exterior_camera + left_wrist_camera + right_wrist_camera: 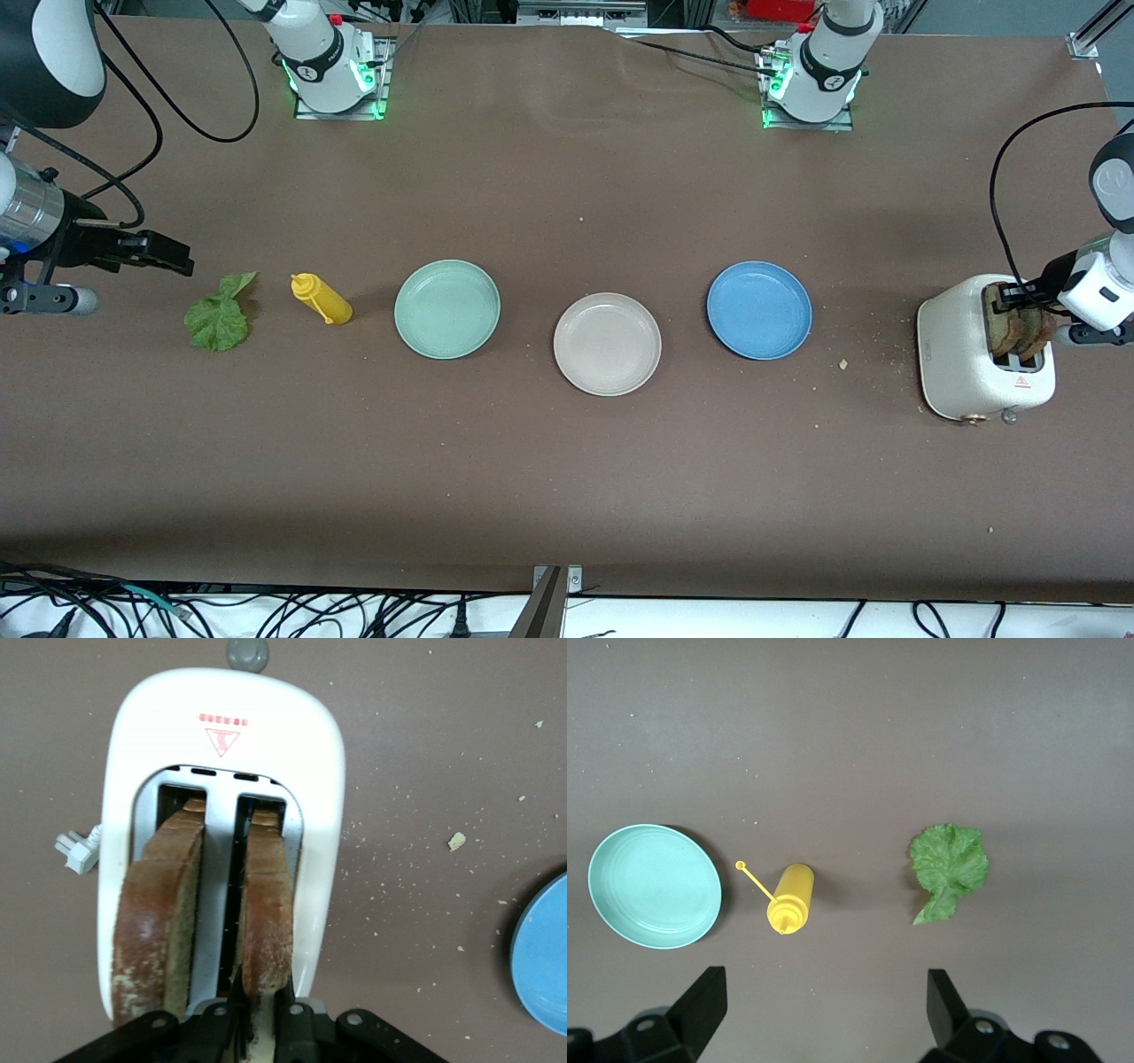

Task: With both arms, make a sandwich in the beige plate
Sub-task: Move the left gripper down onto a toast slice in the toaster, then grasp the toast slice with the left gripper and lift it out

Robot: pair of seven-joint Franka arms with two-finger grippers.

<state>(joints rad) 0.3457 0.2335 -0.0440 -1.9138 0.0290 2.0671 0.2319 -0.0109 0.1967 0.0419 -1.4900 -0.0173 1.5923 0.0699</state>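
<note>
1. The beige plate lies bare on the table, between the mint-green plate and the blue plate, slightly nearer the front camera than both.
2. Well away from the beige plate, at the left arm's end of the table, the white toaster holds two toast slices upright in its slots.
3. The left gripper sits over the toaster, fingers clenched on one toast slice.
4. The right gripper hangs with fingers released over the table's other end, near the lettuce leaf.
5. The yellow squeeze bottle lies between lettuce and mint-green plate.
</note>
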